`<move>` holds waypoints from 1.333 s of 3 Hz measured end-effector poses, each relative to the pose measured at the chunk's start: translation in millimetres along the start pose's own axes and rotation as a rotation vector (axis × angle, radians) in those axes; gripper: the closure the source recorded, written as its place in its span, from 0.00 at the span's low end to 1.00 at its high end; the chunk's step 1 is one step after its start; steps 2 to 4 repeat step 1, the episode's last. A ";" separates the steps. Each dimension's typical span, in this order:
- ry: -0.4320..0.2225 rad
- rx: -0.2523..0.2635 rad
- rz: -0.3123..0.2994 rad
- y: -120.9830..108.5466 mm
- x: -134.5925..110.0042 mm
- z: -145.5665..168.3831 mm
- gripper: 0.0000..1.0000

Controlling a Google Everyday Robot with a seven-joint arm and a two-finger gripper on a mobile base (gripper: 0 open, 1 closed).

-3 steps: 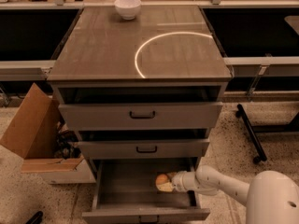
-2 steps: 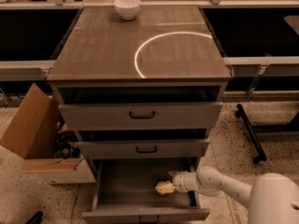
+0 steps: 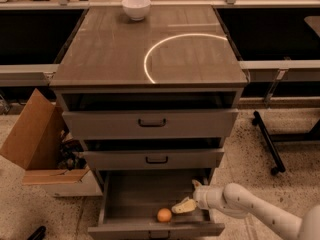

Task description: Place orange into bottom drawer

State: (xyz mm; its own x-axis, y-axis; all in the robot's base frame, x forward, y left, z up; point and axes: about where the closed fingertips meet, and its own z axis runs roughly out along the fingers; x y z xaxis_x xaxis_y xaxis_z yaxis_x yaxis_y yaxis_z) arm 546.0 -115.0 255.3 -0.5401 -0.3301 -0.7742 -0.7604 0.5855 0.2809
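The orange (image 3: 164,214) lies on the floor of the open bottom drawer (image 3: 130,204), near its front panel. My gripper (image 3: 186,199) is inside the drawer at its right side, just right of the orange and apart from it. Its fingers (image 3: 183,207) are spread open and hold nothing. My white arm (image 3: 250,206) reaches in from the lower right.
A white bowl (image 3: 136,7) stands at the back of the cabinet top (image 3: 115,54). The two upper drawers (image 3: 150,124) are slightly ajar above the gripper. An open cardboard box (image 3: 35,139) sits on the floor to the left. A black wheeled stand leg (image 3: 267,141) lies to the right.
The gripper held the orange inside the drawer. It has now opened, and the orange lies on the drawer floor just left of the fingers.
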 end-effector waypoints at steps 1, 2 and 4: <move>-0.036 0.023 0.000 2.3 -5.6 -29.8 0.00; -0.036 0.023 0.000 2.3 -5.6 -29.8 0.00; -0.036 0.023 0.000 2.3 -5.6 -29.8 0.00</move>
